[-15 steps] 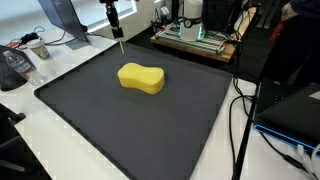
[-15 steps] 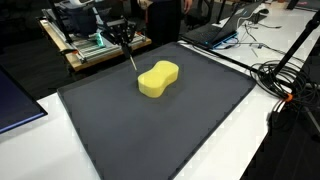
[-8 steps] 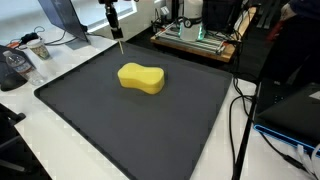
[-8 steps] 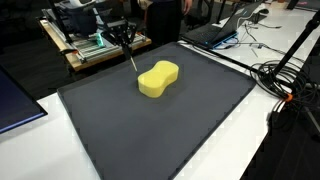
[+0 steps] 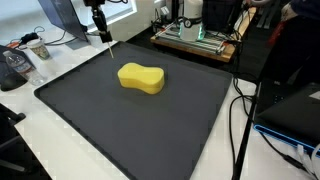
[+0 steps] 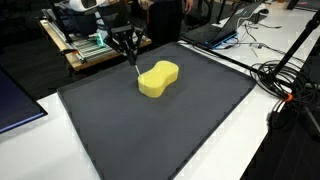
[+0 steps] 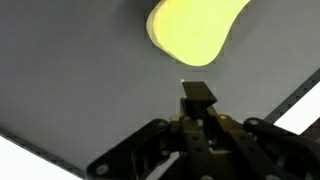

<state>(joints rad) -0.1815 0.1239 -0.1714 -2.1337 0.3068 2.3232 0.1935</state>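
At the far edge of the black mat [image 5: 130, 130], in both exterior views: end effector [image 5: 102, 34] pressed together, pinching a thin pale rod [image 5: 107, 43] that slants down toward the mat. Whether the tip touches the mat, cannot tell. Arm cut off at the frame top. Wrist view: rod foreshortened, hard to read. Yellow sponge [image 5: 141, 78] lies flat mid-mat, near the rod, apart from it. Small cup [image 5: 38, 48] on the table [image 5: 45, 160]; contents unreadable.
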